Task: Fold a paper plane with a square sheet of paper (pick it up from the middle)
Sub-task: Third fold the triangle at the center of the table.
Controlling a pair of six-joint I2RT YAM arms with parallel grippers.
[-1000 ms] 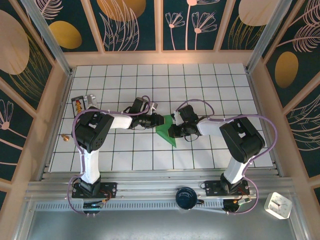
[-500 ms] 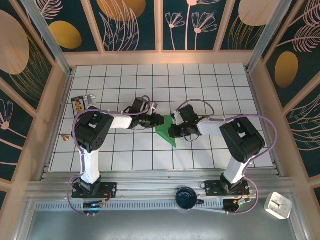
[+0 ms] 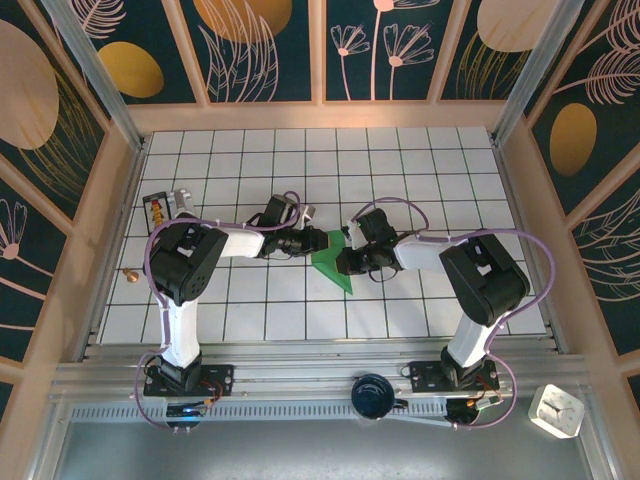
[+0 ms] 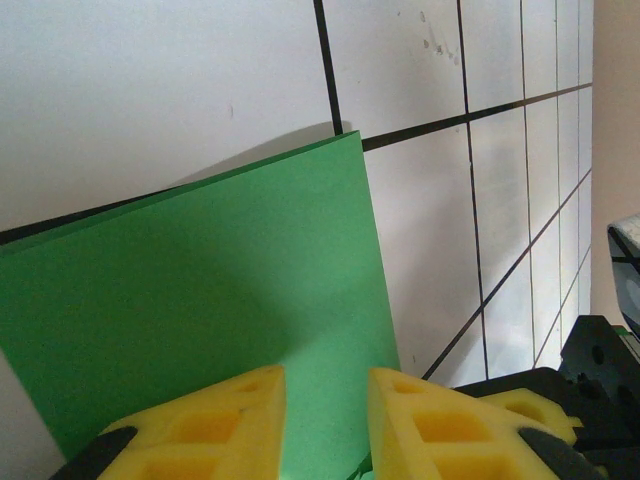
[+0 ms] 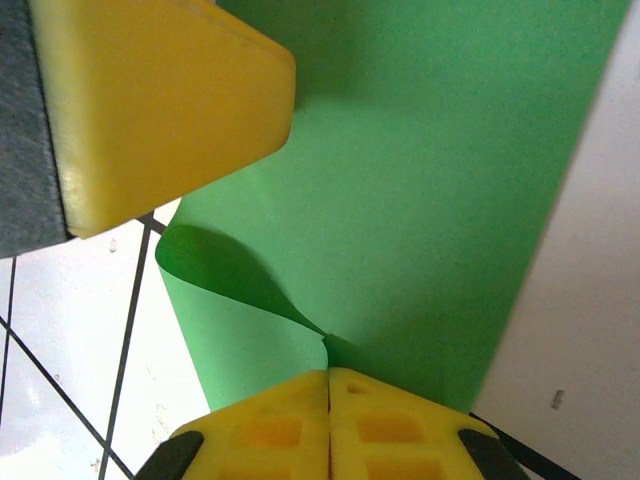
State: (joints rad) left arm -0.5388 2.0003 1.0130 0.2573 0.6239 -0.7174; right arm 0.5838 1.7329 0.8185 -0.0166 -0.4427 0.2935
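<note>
The square sheet of paper [image 3: 333, 265] is green and lies partly folded on the white tiled table, between my two grippers. My left gripper [image 3: 320, 242] rests low over its left edge. In the left wrist view that left gripper [image 4: 327, 385] has a clear gap between its yellow fingers [image 4: 235, 405], and the flat sheet [image 4: 220, 270] shows through the gap. My right gripper [image 3: 346, 260] comes in from the right. In the right wrist view its pads [image 5: 400, 425] are pressed together on a curled-up flap of the paper [image 5: 430, 170]. One yellow finger of the left gripper [image 5: 160, 100] sits over the sheet's far side.
An orange and grey object [image 3: 162, 208] lies at the table's left side, and a small brass piece [image 3: 129, 272] sits by the left wall. A dark blue round object [image 3: 372, 393] rests on the front rail. A white square object [image 3: 556, 411] is at the front right. Wooden walls enclose the table.
</note>
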